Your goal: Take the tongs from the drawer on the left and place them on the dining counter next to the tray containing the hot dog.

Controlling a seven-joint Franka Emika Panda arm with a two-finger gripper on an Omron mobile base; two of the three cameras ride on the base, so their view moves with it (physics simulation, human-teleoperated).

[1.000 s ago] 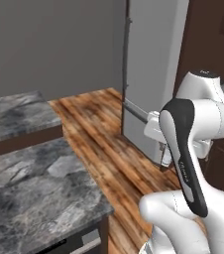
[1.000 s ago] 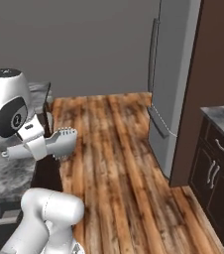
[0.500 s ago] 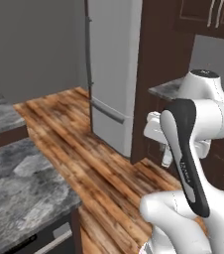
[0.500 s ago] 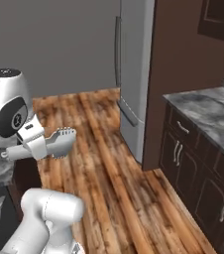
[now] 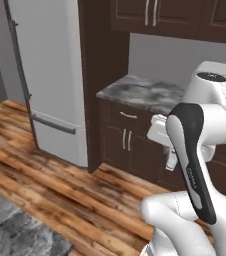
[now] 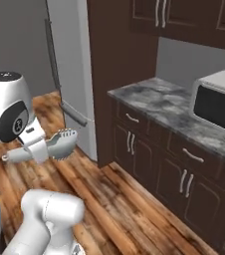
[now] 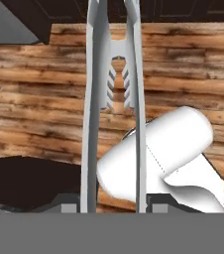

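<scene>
My gripper [image 7: 114, 201] is shut on the tongs [image 7: 91, 99], whose two pale grey arms run up the hand view to scalloped tips, close together, above the wooden floor. From the right base view the tongs [image 6: 59, 143] stick out level from my gripper [image 6: 41, 149], in front of the arm at mid height. The drawer, the tray, the hot dog and the dining counter's sink are out of view.
A tall grey fridge [image 5: 45, 75] stands at the left, next to a dark brown pantry column. Ahead are dark base cabinets [image 6: 184, 182] under a marbled top [image 6: 167, 102] with a microwave [image 6: 216, 107]. A marbled counter corner [image 5: 15, 235] sits at lower left. Wooden floor [image 6: 134, 214] lies between.
The whole picture has shifted as the base turned: the fridge slid left, and the cabinets, marbled top and microwave came into view. The tongs stay held in the same pose.
</scene>
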